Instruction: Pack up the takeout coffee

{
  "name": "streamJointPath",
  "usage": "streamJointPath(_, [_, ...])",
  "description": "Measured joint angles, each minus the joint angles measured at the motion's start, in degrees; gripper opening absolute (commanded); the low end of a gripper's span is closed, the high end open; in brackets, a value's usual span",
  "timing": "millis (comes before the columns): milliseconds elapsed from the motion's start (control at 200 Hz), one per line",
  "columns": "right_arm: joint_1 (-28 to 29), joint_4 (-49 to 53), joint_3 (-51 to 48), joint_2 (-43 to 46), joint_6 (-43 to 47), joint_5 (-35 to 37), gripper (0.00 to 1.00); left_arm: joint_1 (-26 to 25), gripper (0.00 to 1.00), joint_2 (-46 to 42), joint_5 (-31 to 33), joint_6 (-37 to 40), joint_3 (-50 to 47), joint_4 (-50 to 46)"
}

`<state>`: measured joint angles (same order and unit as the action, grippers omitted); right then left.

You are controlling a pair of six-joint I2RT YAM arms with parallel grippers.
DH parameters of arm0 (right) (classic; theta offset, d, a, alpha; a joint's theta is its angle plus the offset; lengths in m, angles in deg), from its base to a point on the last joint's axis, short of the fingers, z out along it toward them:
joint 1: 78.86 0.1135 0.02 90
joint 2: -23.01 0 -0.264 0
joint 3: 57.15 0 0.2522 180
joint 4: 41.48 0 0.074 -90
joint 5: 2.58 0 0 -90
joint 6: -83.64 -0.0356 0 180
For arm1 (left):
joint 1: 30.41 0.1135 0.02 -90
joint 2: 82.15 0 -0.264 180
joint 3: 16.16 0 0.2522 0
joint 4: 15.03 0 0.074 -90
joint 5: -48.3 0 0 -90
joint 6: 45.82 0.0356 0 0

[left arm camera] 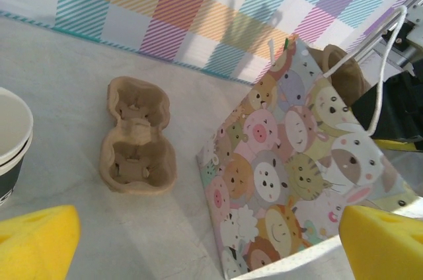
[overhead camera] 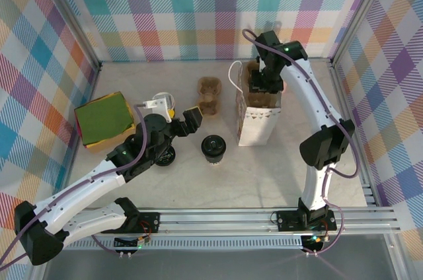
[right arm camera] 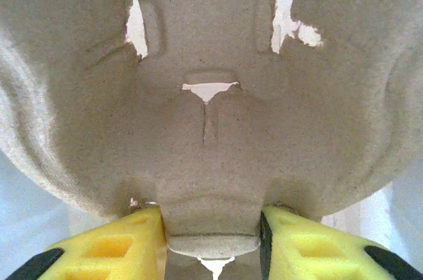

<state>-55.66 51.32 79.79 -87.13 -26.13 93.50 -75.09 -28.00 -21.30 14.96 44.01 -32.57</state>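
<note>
Far left of the white paper bag printed with cartoon animals (overhead camera: 256,121): stack of folded green, red and yellow cloths (overhead camera: 102,118); closer in but well left of bag, left gripper (overhead camera: 178,120), yellow pads (left arm camera: 36,244) spread wide, released, nothing between them; white-rimmed lidless cup (overhead camera: 162,100) just beside it; brown pulp two-cup carrier (overhead camera: 210,95) flat on table near bag's left side; takeout coffee (overhead camera: 213,148), small dark cup with round black lid, upright on table left of bag's near corner, apart from both grippers; over bag's open top, right gripper (overhead camera: 266,83) clenched on middle bridge of a second pulp carrier (right arm camera: 211,95), which pokes out of bag's mouth
</note>
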Motion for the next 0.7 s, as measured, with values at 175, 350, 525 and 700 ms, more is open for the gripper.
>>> streamJointPath(175, [0.5,-0.07,-4.37,0.39,-1.16,-0.2,0.38,0.0,1.0,0.0,0.0,-0.02,-0.52,0.9])
streamJointPath(350, [0.5,0.02,-4.63,0.37,-1.49,-0.09,0.39,0.0,1.0,-0.02,0.0,-0.02,-0.52,1.14])
streamJointPath(525, [0.5,1.25,-4.57,-0.15,-1.49,0.11,0.39,0.0,1.0,-0.61,0.02,-0.11,-1.4,1.38])
streamJointPath(700, [0.5,2.16,-4.57,-1.25,-1.53,0.04,0.39,0.0,1.0,-1.01,0.02,-0.15,-2.03,2.47])
